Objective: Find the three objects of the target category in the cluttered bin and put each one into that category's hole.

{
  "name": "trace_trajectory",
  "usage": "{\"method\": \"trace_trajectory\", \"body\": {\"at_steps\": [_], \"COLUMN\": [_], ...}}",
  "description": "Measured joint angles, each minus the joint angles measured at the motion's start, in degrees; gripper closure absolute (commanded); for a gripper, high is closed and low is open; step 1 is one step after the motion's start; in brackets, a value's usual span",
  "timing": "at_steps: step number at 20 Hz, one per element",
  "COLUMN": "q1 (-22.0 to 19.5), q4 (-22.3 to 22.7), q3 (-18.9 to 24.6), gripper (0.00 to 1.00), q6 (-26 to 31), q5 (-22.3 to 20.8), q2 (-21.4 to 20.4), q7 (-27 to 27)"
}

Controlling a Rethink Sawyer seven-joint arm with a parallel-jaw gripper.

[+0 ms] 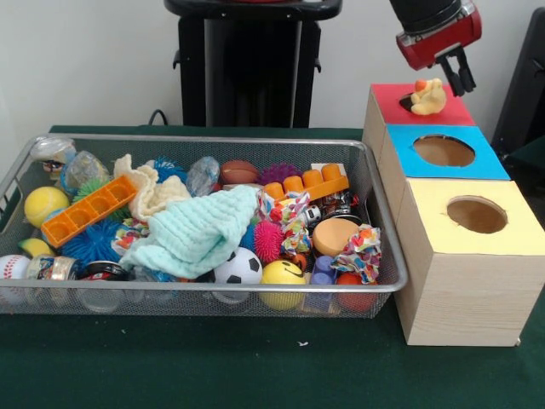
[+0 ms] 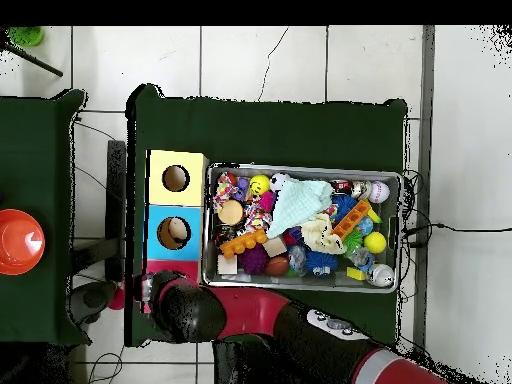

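Note:
The wire-mesh bin (image 1: 204, 139) sits on the green table, full of toys. Among them are a mint cloth (image 1: 200, 234), an orange tray (image 1: 89, 209), a small soccer ball (image 1: 238, 268) and a yellow smiley ball (image 1: 283, 277). To its right stand three wooden boxes with red (image 1: 392, 98), blue (image 1: 400, 158) and yellow (image 1: 426, 221) tops, the blue and yellow ones showing round holes. A yellow duck toy (image 1: 428, 98) lies on the red top. My gripper (image 1: 458, 72) hangs closed just above and right of the duck, apart from it. In the overhead view the arm (image 2: 190, 305) covers the red box.
The robot's black pedestal (image 1: 251, 68) stands behind the bin. The overhead view shows the bin (image 2: 305, 168) beside the yellow (image 2: 160, 160) and blue (image 2: 155, 222) boxes. A red-orange round object (image 2: 18, 240) sits on a separate table to the left.

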Motion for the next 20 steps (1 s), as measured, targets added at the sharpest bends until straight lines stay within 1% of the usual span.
{"method": "trace_trajectory", "body": {"at_steps": [3,14,20], "q1": [0.9,1.2,1.4], "q4": [-0.4,-2.7,-3.0], "q3": [-1.5,-3.5,-4.5], "gripper": [1.00,1.00,1.00], "q6": [0.0,0.0,0.0], "q5": [-0.9,-3.4,-4.2], "q2": [0.0,0.0,0.0], "q7": [0.0,0.0,0.0]}}
